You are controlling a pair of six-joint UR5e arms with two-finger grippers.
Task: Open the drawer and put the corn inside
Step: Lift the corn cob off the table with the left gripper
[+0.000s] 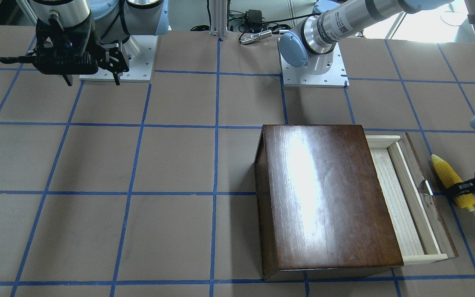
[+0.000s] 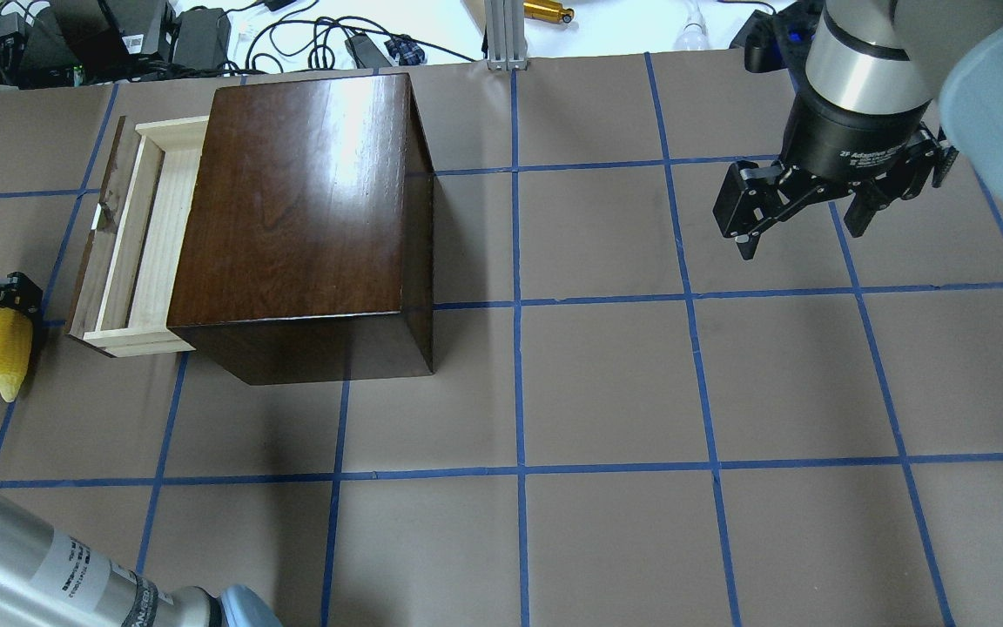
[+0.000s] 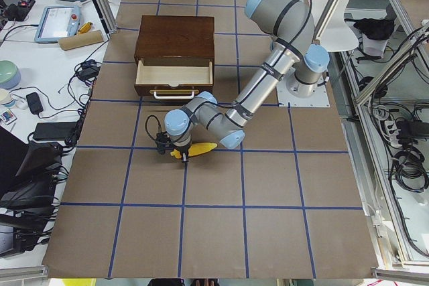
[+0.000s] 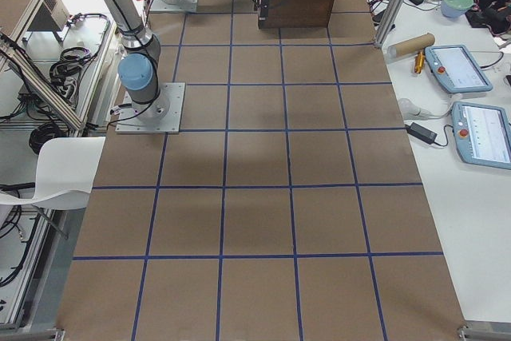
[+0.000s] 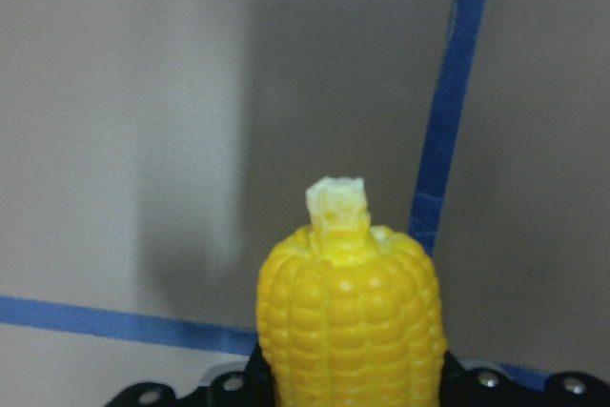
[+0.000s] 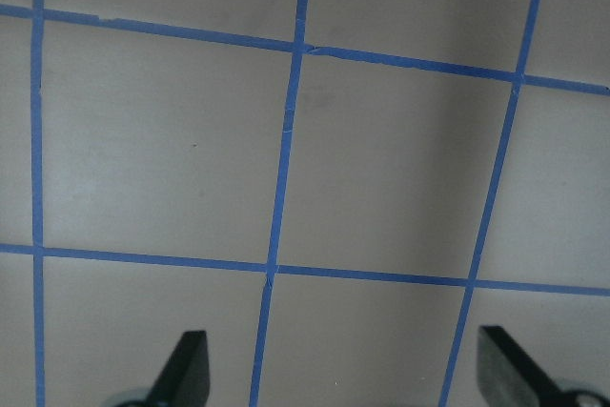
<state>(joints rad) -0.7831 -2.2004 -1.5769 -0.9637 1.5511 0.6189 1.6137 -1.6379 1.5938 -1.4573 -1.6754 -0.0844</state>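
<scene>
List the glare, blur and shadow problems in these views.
Front-facing view: a white glare streak washes out the box top. Overhead view: milder sheen on the same top, soft shadow on the table at its near side. Left wrist view: the corn is close and soft-focused, a dark shadow band on its left. Right wrist view: evenly lit, no glare.

The desk (image 2: pixel 606 383) is covered in brown paper ruled into squares by blue tape. Toward its left end stands a dark-brown box (image 2: pixel 310 209), its drawer (image 2: pixel 153 235) pulled out leftward. The corn (image 2: pixel 11 348) lies just left of the drawer front, not touching it.
</scene>
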